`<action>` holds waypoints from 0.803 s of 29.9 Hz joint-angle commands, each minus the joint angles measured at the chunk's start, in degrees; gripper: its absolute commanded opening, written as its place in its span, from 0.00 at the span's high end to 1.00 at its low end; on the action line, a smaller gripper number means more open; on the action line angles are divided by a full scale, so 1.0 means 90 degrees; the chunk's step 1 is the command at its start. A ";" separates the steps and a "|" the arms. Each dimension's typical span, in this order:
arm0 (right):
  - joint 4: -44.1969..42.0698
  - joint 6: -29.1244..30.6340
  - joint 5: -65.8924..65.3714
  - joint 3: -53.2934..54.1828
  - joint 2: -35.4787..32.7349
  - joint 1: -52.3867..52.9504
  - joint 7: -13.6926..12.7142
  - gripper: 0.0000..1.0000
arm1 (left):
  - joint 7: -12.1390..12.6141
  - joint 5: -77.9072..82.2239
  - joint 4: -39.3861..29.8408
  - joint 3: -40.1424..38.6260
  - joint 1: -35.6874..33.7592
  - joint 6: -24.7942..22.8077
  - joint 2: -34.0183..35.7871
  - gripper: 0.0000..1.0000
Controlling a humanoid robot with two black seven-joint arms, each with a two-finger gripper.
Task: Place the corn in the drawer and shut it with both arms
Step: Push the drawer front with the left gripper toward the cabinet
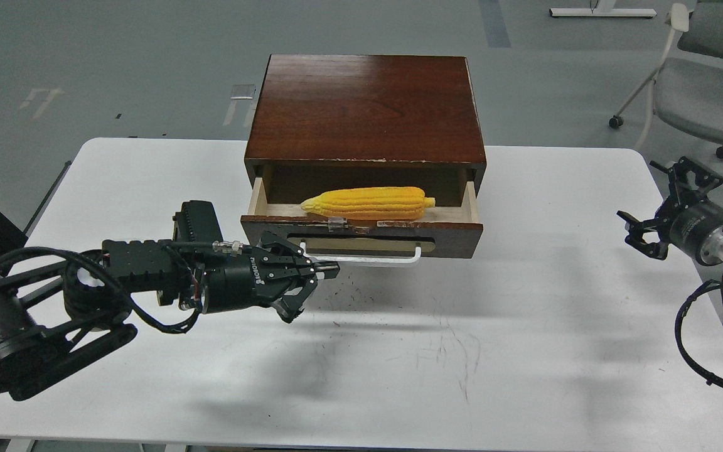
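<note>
Head view: the corn (368, 203) lies crosswise inside the open drawer (361, 233); the left gripper (311, 276), fingers drawn together at the white handle's (361, 257) left end, is nearest; the right gripper (653, 220) hangs splayed, well apart.

Left arm (54, 301) enters from the lower left and extends roughly level toward the right; its wrist is horizontal. The left gripper (311, 279) has its fingers (327, 270) drawn together, tips converging. Right arm (722, 251) enters from the right edge; the right gripper (659, 207) points left with fingers (634, 229) splayed apart, holding nothing.
</note>
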 commanded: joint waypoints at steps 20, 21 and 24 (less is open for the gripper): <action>0.0015 0.0009 -0.0001 0.0000 0.0001 -0.0050 0.0000 0.03 | -0.0058 0.0000 0.0791 0.0095 -0.0538 0.0018 -0.0413 1.00; 0.0025 0.0009 -0.0001 0.0000 0.0001 -0.0050 0.0000 0.03 | -0.0058 0.0000 0.0800 0.0096 -0.0529 0.0018 -0.0423 1.00; 0.0025 0.0009 -0.0001 0.0000 0.0001 -0.0050 0.0000 0.03 | -0.0049 0.0000 0.0839 0.0115 -0.0529 0.0018 -0.0510 1.00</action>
